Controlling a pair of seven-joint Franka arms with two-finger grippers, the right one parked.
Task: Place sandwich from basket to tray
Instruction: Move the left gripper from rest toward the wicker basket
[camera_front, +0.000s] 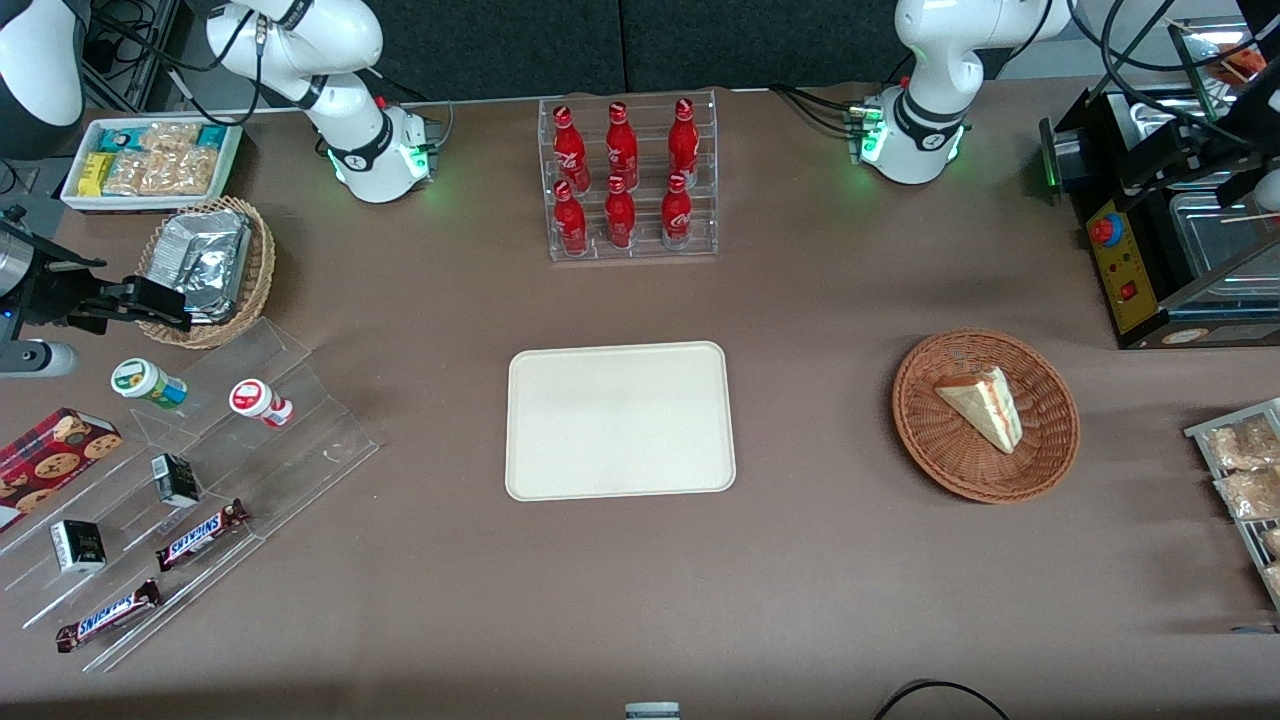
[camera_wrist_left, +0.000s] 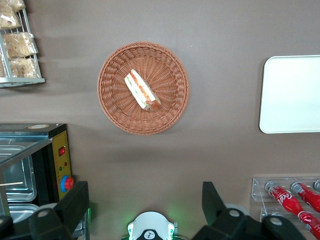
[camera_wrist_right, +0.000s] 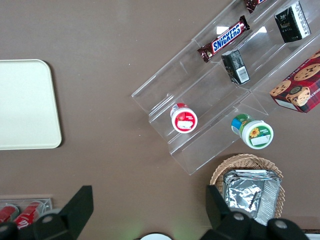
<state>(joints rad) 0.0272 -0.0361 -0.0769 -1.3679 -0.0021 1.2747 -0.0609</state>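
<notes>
Left wrist view looks straight down on the basket (camera_wrist_left: 143, 88), reddish-brown wicker, with the sandwich (camera_wrist_left: 142, 90) lying on its side in the middle, red, orange and green layers along its cut edge. Front view shows the same pale wedge in that basket, toward the working arm's end of the table (camera_front: 800, 560). Well apart, the cream tray (camera_front: 620, 420) carries nothing. High above the table, the gripper (camera_wrist_left: 145, 200) spreads its fingers (camera_wrist_left: 212, 197) wide, gripping nothing
</notes>
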